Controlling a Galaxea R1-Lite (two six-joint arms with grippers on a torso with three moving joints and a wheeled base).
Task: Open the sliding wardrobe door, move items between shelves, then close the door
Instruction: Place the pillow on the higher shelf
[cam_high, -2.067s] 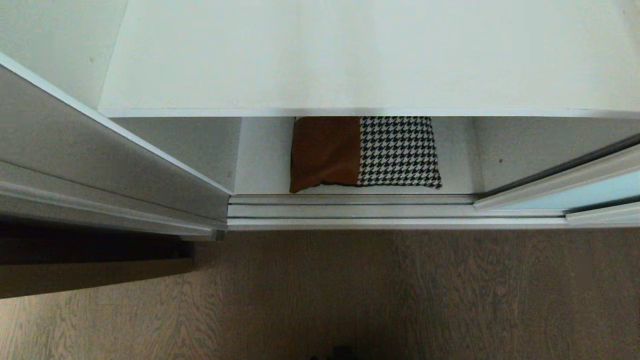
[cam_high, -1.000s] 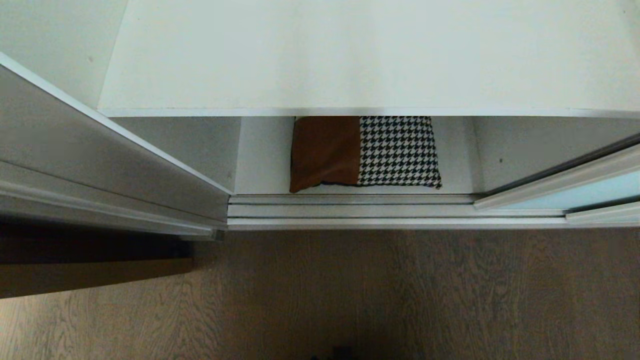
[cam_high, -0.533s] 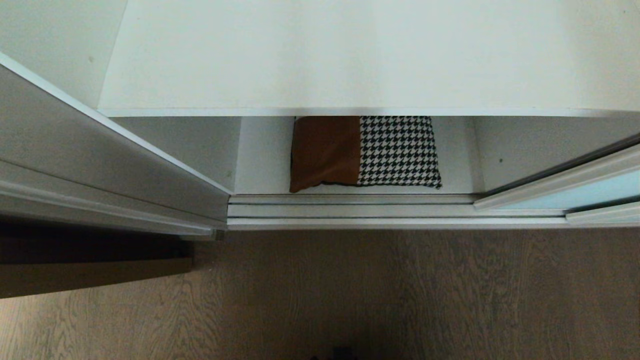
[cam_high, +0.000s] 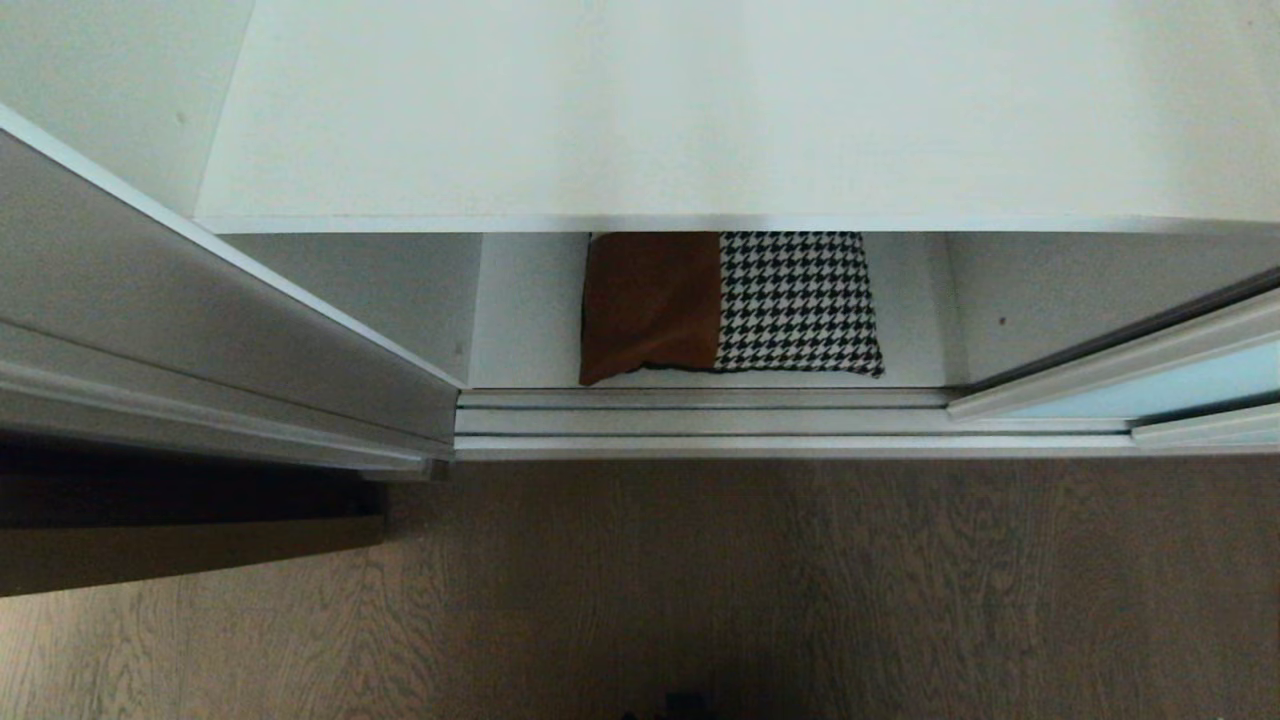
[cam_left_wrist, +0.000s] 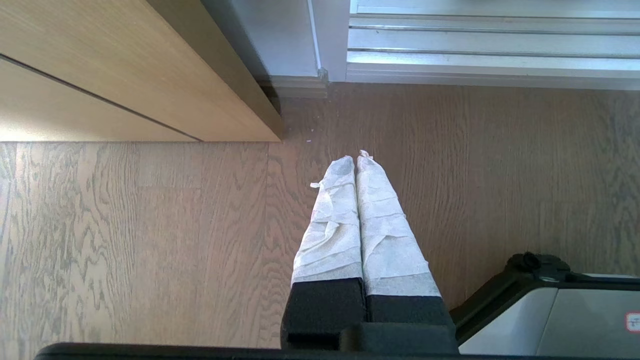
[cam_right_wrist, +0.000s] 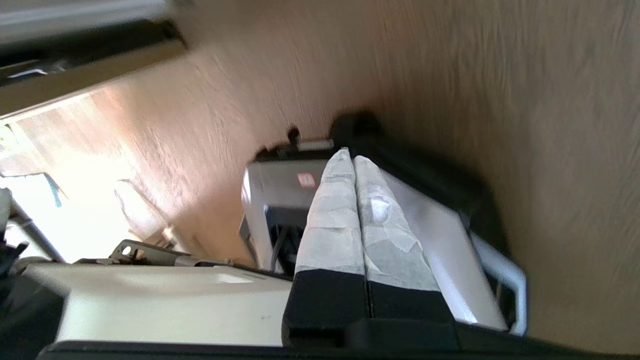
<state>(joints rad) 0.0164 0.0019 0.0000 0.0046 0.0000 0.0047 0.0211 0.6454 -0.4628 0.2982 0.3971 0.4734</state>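
Sliding wardrobe door (cam_high: 1150, 385): standing slid aside at the right end of the floor track (cam_high: 700, 420), leaving the wardrobe opening uncovered; pale aqua glass showing inside a slim white-silver frame.

Cushion (cam_high: 730, 305): lying flat on the lower shelf (cam_high: 525, 320), roughly midway between that shelf's left and right ends, its front edge close to the shelf's front edge by the track; tan-brown leather half to the left, black-and-white houndstooth half to the right (rear part hidden under the board above).

Upper shelf (cam_high: 700, 110): spanning the wardrobe above the cushion, its front edge overhanging the cushion's rear part.

Left side panel (cam_high: 200, 310): running grey-white down to the left end of the track.

Wooden door (cam_left_wrist: 125, 70): standing beside the wardrobe's left front corner, seen in the left wrist view.

Left gripper (cam_left_wrist: 356, 160): hanging above the wooden floor (cam_left_wrist: 150, 240) in front of the wardrobe's left front corner, white-wrapped fingers (cam_left_wrist: 335, 220) pressed together, pinching nothing; absent from the head view.

Right gripper (cam_right_wrist: 349, 155): hanging over the robot's own base (cam_right_wrist: 425, 210), wrapped fingers (cam_right_wrist: 335, 215) pressed together, gripping nothing (surroundings smeared in the right wrist view); absent from the head view.

Floor: wood-grain boards filling the space in front of the track.
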